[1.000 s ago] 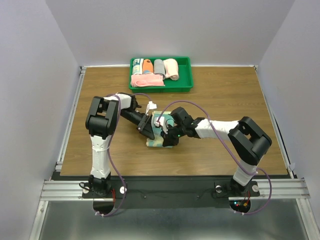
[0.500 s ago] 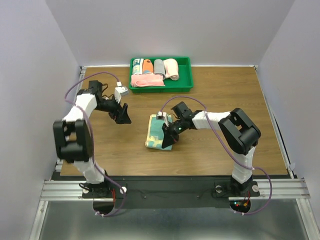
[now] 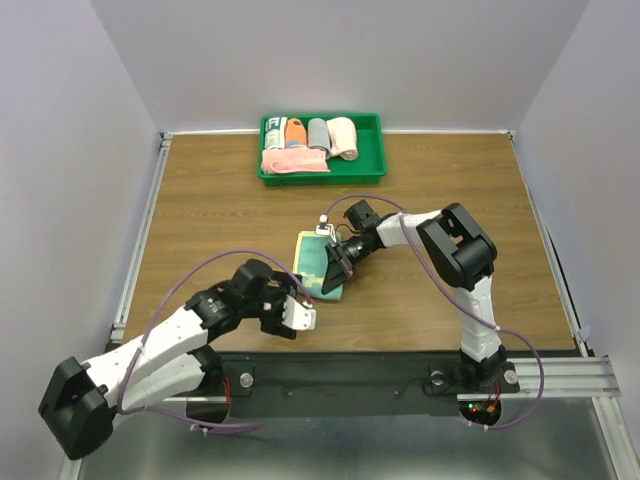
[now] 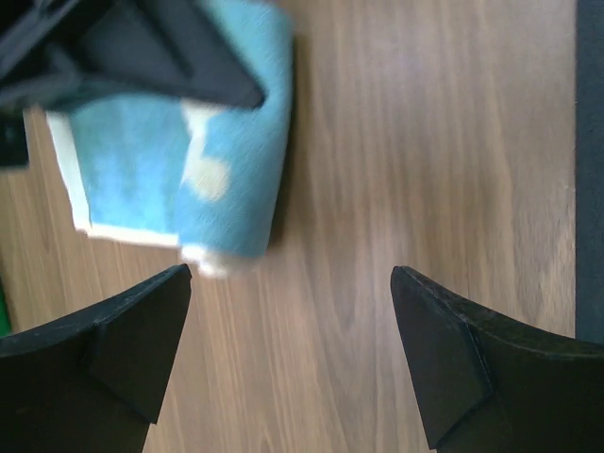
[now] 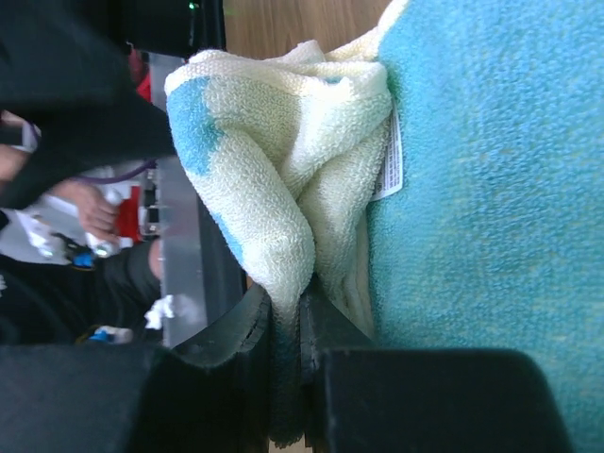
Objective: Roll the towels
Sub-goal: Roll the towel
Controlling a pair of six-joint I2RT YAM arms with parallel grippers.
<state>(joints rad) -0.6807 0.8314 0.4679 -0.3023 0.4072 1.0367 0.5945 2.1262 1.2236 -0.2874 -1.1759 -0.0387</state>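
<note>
A teal towel (image 3: 312, 258) with pale yellow edges lies partly folded on the wooden table, near its middle. My right gripper (image 3: 336, 264) is shut on a bunched fold at its front edge. In the right wrist view that fold (image 5: 283, 189) runs down between the shut jaws of the right gripper (image 5: 288, 349). My left gripper (image 3: 283, 308) hangs low just in front of the towel, to its left. In the left wrist view the left gripper (image 4: 291, 276) is wide open over bare wood, with the towel (image 4: 179, 142) ahead of it. A peach rolled towel (image 3: 343, 137) lies in the tray.
A green tray (image 3: 372, 168) stands at the back of the table and holds several rolled cloths and a pink cloth (image 3: 292, 161). The left arm (image 3: 150, 355) lies stretched low across the near left of the table.
The left arm swung from beside the towel out to the back left, then down to the near left, its jaws opening wider. The right gripper kept its hold on the towel.
</note>
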